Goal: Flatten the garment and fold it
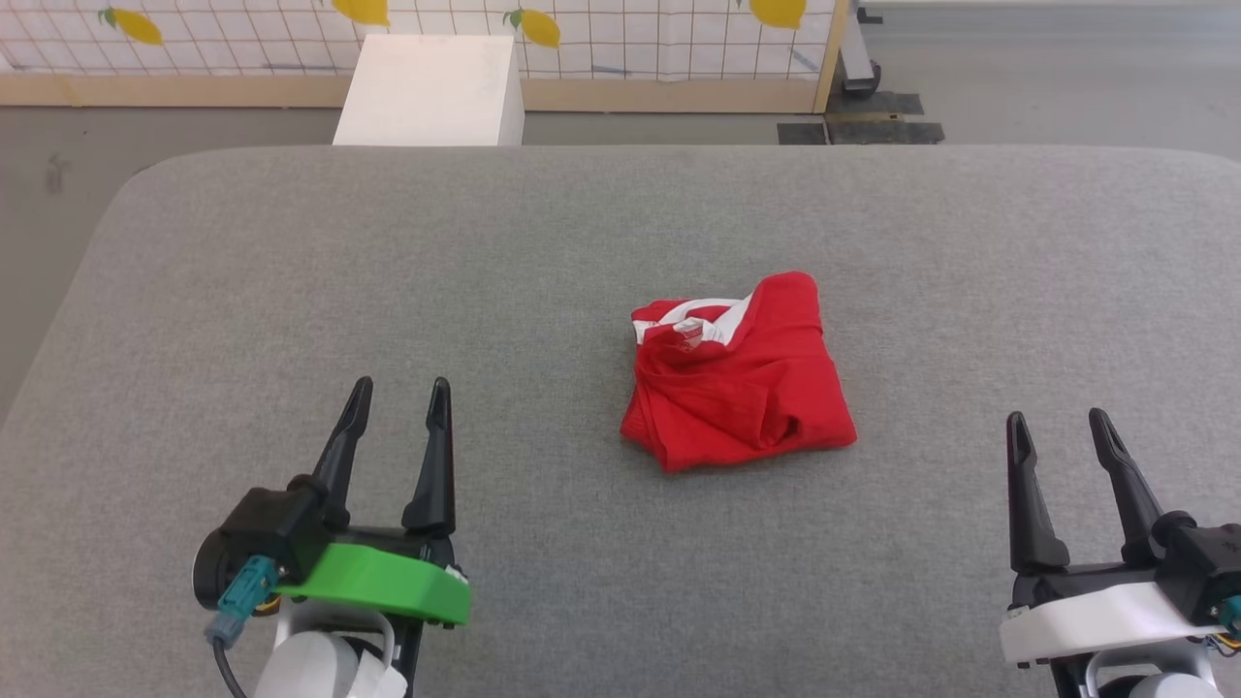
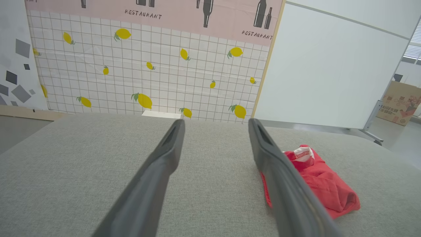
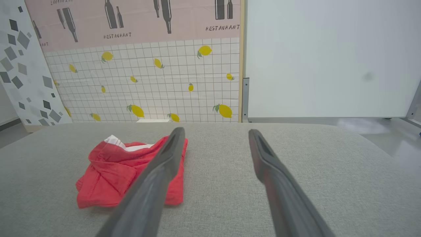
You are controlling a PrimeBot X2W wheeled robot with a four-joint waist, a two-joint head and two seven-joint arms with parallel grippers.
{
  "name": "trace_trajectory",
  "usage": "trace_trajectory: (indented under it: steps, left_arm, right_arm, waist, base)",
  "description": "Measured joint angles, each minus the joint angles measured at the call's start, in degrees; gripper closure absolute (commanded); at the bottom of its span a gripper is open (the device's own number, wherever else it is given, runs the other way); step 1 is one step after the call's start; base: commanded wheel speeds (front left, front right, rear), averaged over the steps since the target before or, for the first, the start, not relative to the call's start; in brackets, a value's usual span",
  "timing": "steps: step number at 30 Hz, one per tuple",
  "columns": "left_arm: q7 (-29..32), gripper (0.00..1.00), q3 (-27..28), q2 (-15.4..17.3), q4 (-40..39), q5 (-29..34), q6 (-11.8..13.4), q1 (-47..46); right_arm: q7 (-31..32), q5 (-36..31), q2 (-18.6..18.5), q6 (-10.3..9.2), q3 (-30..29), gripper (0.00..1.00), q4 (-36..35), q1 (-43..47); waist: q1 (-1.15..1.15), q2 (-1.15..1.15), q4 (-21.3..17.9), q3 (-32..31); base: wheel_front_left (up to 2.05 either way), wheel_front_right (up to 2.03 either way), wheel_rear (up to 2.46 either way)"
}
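L gripper sits low-left in head view: fingers spread wide, empty, tips pointing away from the robot, green collar at its base. R gripper sits low-right in the same pose, also spread wide and empty, w/ a white collar. Both hang over the grey padded surface.

The garment lies on that surface btwn the two grippers, a bit right of centre, apart from both. It's bright red, soft, and not flat: it is bunched into a rough squarish bundle w/ layers tucked under. A white stripe curves across its far-left corner, w/ a small white patch beside it. Creases run diagonally across the top, and a darker fold pocket sits near the near-right corner. The near edge looks thick, several layers deep.

In L wrist view the bundle lies right of the fingers, partly hidden behind one. A white bit shows at its far end and a stitched red hem along the near side. In R wrist view it lies left of the fingers, partly behind one, w/ white showing at the far edge.

Beyond the surface's far edge stands a white box, then a lemon-print grid panel.
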Motion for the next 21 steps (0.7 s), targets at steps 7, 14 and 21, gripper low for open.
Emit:
trace_trajectory:
  steps: [7,14,21]
  left_arm:
    - [0.0,0.0,-0.4,0.0,0.0,0.5,0.0,0.1]
    - [0.0,0.0,-1.4,0.0,0.1,0.6,0.0,0.0]
    - [0.0,0.0,-3.3,0.0,0.0,0.6,0.0,-2.0]
  right_arm:
    - [2.0,4.4,0.1,0.0,1.1,0.0,0.9,-1.0]
    - [19.5,31.9,0.3,0.0,-0.3,0.0,7.3,-9.4]
    - [42.3,45.9,0.2,-0.01,-11.2,0.0,23.2,-22.7]
  waist:
    - [0.0,0.0,0.5,-0.2]
    - [0.0,0.0,1.4,1.4]
    - [0.0,0.0,3.1,4.4]
  base:
    - [0.0,0.0,0.0]
    - [0.0,0.0,0.0]
    - [0.0,0.0,0.0]
